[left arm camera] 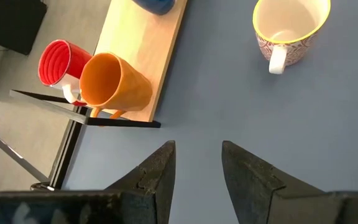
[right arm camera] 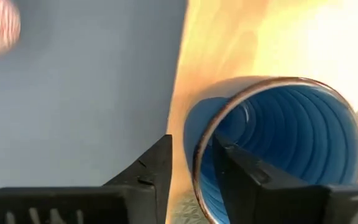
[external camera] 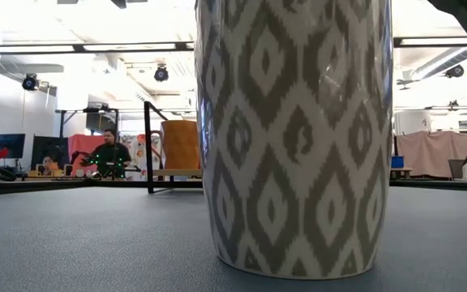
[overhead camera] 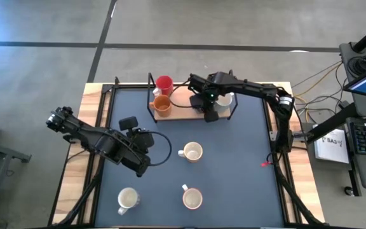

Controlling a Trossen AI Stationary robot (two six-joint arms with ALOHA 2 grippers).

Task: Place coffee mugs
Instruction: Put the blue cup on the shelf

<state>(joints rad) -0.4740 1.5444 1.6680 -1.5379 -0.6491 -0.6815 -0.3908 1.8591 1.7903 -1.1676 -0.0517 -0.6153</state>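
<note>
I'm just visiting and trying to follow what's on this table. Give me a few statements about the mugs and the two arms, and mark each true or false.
1. The red mug and an orange mug sit on the wooden rack at the far end of the table. True.
2. The right gripper grips the rim of a blue mug. True: one finger is inside the rim, the other outside.
3. The left gripper holds a white mug. False: its fingers are apart over bare mat and hold nothing.
4. Three mugs stand on the dark mat away from the rack. True.
5. The blue mug stands in the middle of the mat. False: it is at the wooden rack.
</note>
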